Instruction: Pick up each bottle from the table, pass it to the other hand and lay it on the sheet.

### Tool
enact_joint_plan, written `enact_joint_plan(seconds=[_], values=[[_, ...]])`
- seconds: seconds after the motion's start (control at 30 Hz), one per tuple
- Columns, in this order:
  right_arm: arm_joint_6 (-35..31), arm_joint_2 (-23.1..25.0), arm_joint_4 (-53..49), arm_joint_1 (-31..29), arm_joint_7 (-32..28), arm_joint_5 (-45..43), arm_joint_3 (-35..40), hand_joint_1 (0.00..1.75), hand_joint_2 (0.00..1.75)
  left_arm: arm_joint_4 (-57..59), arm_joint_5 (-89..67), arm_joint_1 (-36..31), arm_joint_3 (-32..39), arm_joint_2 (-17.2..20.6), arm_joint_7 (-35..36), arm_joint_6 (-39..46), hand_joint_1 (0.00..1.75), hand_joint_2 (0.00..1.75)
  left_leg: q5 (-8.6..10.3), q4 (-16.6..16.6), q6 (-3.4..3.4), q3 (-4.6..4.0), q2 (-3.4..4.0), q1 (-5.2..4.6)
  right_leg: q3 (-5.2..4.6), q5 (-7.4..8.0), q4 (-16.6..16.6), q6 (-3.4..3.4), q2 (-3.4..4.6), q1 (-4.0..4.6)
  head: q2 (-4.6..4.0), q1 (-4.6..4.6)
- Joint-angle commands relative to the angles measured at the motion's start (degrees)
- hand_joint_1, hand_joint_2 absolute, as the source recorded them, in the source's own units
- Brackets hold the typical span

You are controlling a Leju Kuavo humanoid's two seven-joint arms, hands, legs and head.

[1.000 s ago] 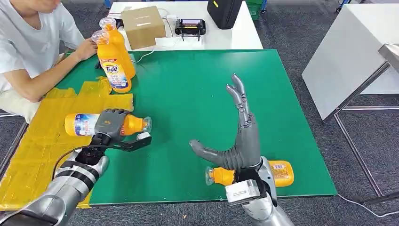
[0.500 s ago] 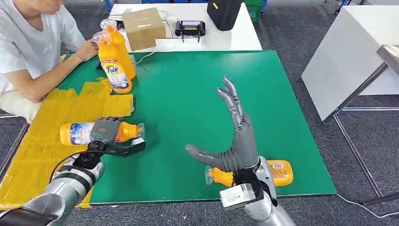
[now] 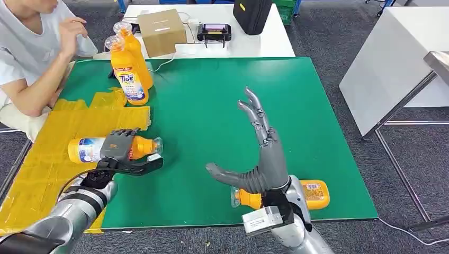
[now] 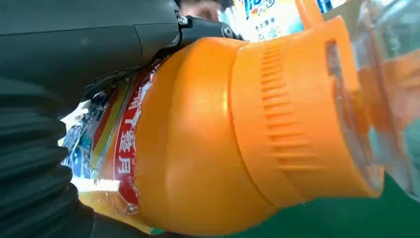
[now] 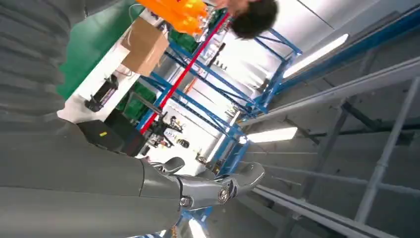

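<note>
My left hand (image 3: 120, 150) grips an orange bottle (image 3: 87, 150) lying sideways at the yellow sheet's (image 3: 47, 153) right edge, its clear cap over the green mat. The left wrist view shows the orange bottle (image 4: 213, 144) close up against my palm. My right hand (image 3: 262, 159) is raised with fingers spread and holds nothing; in the right wrist view its fingers (image 5: 208, 186) point up toward the ceiling. Behind that wrist another orange bottle (image 3: 312, 193) lies near the mat's front edge. Two orange bottles (image 3: 127, 71) stand upright at the mat's back left.
A person (image 3: 37, 53) sits at the left beside the sheet, one hand raised. The green mat (image 3: 212, 106) covers the table. Behind it, a white table carries a cardboard box (image 3: 160, 30), a controller (image 3: 213, 30) and a black bag (image 3: 252, 13). Another white table (image 3: 394, 63) stands at right.
My left hand has carried its bottle left and slightly down toward the sheet. My right hand has drifted left, still spread. The person's hand has lifted away from the upright bottles.
</note>
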Motion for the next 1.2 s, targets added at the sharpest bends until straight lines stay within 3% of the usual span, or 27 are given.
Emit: enact_joint_plan(seconds=[0.03,0.07,0.17,0.63,0.73,0.87,0.97,1.07,1.2], values=[[2.64,-3.04,5.85,-2.31,3.94,4.82,3.06,0.00,1.75,1.96,7.84,1.85,9.62,-2.30,-5.80,1.52,0.00,1.75,-0.14,-0.09,-0.09,0.36,0.09,0.08,0.34,-0.06,-0.15,-0.11,0.43,0.03,0.00,0.02],[6.00,-4.12,7.39,-2.29,6.24,6.74,4.00,0.00,1.75,-0.69,13.03,3.06,13.44,-3.13,-9.62,3.57,0.00,1.75,-0.08,-0.07,-0.05,0.23,0.07,0.04,0.21,-0.02,-0.11,-0.06,0.29,0.01,0.00,0.02],[8.34,-6.14,9.83,0.32,5.45,9.17,3.57,0.00,1.75,-8.21,18.58,6.82,17.18,-3.09,-13.68,8.76,0.00,1.75,-0.10,-0.10,-0.05,0.32,0.00,0.07,0.33,-0.05,-0.18,-0.06,0.27,0.03,0.00,0.04],[9.36,-5.63,11.13,0.40,4.45,9.15,2.83,0.00,1.75,-11.38,19.51,8.00,18.02,-2.74,-13.46,7.44,0.00,1.75,-0.09,-0.01,-0.06,-0.02,0.00,0.07,-0.05,-0.05,-0.08,-0.07,0.21,0.04,0.00,0.02],[10.55,-6.44,11.54,0.24,4.90,10.31,3.32,0.00,1.75,-14.17,24.30,9.48,21.18,-4.21,-17.97,13.49,0.00,1.75,-0.12,0.01,-0.05,0.01,-0.02,0.08,-0.02,-0.09,-0.07,-0.07,0.23,0.04,0.00,0.02],[11.95,-9.78,12.38,0.42,3.92,13.01,5.29,0.00,1.75,-26.31,30.31,13.87,27.67,-7.64,-26.32,13.49,0.00,1.75,-0.07,-0.01,-0.02,-0.10,-0.03,0.04,-0.11,-0.04,-0.08,-0.04,0.14,0.02,0.00,0.02],[17.07,-15.19,13.38,0.15,-1.11,9.68,7.58,0.00,1.75,-31.97,37.25,15.37,24.99,-7.79,-27.82,10.44,0.00,1.75,-0.17,0.04,-0.04,0.05,-0.11,0.09,0.10,-0.13,-0.12,-0.06,0.18,0.04,0.00,0.02],[16.80,-19.68,14.39,2.67,-3.05,11.01,6.26,0.00,1.75,-37.03,42.33,18.20,23.43,-8.12,-28.63,7.43,0.00,1.75,-0.15,0.02,-0.03,0.03,-0.18,0.08,0.11,-0.12,-0.15,-0.05,0.09,0.01,0.00,0.02],[13.73,-20.24,16.64,5.62,1.51,17.86,2.34,0.00,1.75,-43.44,45.09,23.03,21.89,-7.87,-28.16,5.06,0.00,1.75,-0.13,-0.06,0.01,-0.02,-0.06,-0.03,0.01,-0.06,-0.18,-0.03,0.11,-0.08,0.00,0.02]])
